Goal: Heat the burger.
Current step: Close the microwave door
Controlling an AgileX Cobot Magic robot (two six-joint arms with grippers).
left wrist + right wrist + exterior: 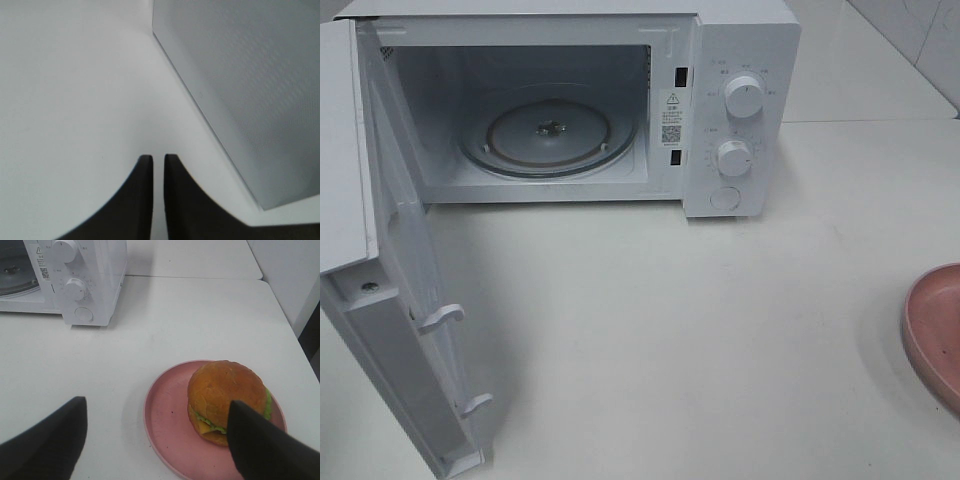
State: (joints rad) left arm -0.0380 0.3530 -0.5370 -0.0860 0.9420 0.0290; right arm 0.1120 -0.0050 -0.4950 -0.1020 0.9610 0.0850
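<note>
Right pincer (156,415): spread wide, empty, hanging above the surface with its two dark fingers either side of the plate's near edge; one finger (260,445) overlaps the burger in the wrist view, contact cannot be told
Burger (227,400): sits on the pink plate, off-centre toward one side; golden-brown bun on top, green lettuce and yellow cheese showing at the edge; it lies outside the high camera's picture
Plate (167,420): round, pink, flat on the white surface; in the high view only its rim (932,335) shows at the right edge
Left pincer (154,162): clenched, its two dark fingers almost meeting with only a thin slit between, nothing in them; it points at bare white surface just beside a grey panel
Surface (700,340): white, bare between the plate and the microwave
Door (405,300): swung fully open on the left, inner face toward the camera
Microwave (740,60): white, at the far side, well apart from the plate; glass turntable (550,135) lies in the cavity with nothing on it
Knobs: two white ones, upper (744,97) and lower (733,157), on the right panel
</note>
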